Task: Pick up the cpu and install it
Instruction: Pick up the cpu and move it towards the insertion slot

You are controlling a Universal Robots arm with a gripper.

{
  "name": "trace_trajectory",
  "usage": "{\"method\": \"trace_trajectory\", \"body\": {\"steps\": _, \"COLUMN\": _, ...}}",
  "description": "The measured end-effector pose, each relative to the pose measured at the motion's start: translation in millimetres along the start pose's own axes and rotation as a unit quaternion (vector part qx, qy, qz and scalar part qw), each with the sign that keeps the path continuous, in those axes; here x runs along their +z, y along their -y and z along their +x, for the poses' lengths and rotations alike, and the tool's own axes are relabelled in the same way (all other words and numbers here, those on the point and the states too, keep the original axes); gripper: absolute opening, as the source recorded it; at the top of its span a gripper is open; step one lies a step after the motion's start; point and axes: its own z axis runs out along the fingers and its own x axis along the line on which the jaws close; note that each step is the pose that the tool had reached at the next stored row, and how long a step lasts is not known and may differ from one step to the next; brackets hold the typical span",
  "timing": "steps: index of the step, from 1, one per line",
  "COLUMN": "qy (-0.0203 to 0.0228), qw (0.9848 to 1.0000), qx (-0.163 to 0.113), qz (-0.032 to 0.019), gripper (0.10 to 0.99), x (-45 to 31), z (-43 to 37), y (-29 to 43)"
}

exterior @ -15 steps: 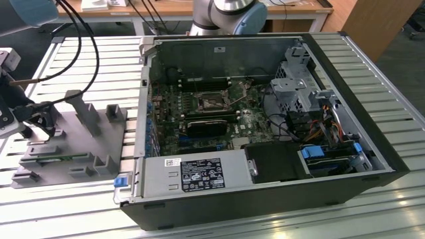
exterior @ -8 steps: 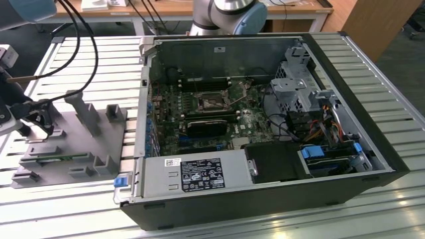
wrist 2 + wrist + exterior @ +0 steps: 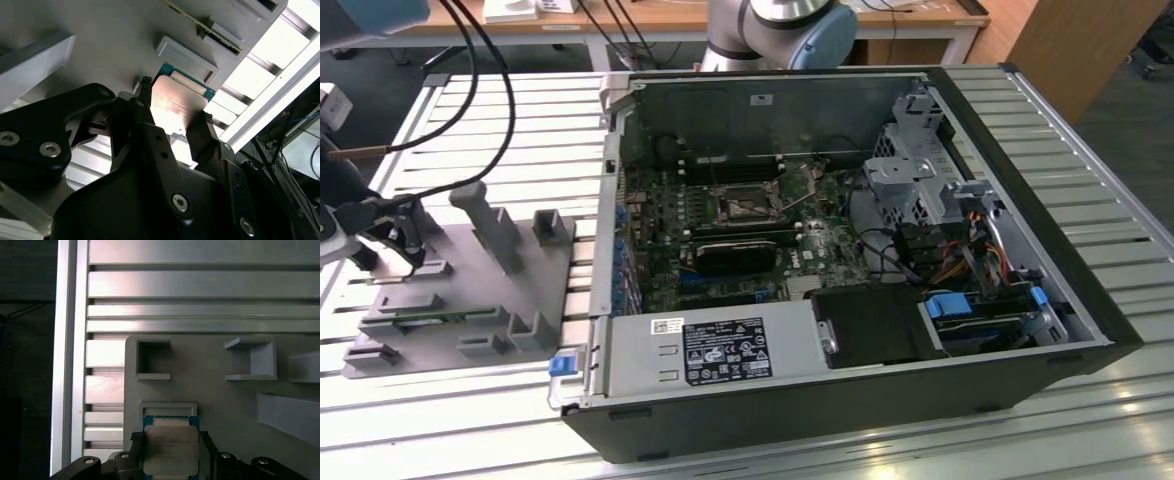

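My pincer is clenched on the cpu. In both wrist views a black fingertip presses against each of two opposite edges of the silvery square. The cpu is at a shallow framed seat on the rim of the grey tray. I cannot tell whether it still rests there or hangs just clear. My own knuckles and the picture's edge cut off its near side.

Past it on the tray, the first wrist view takes in two square walled pockets. The second wrist view looks up along my fingers to a thin green board lying edge-up in a slot.

In the exterior view I am a dark shape over the tray at the exterior view's left, on a slatted metal table. Just beside the tray lies an open computer case. It holds a motherboard with a metal-framed socket near its middle. A grey power box sits along the near wall, and a drive cage and coloured cables sit toward the exterior view's right. The socket's inside is too small to make out. Behind the case stands my arm's base, cut off above.
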Motion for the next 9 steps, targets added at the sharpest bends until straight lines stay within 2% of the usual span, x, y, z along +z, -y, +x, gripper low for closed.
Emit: {"method": "trace_trajectory", "body": {"steps": 9, "qy": 0.0, "qw": 1.0, "qx": 0.0, "qz": 0.0, "gripper": 0.529, "x": -6.4, "z": 0.1, "y": -1.0}}
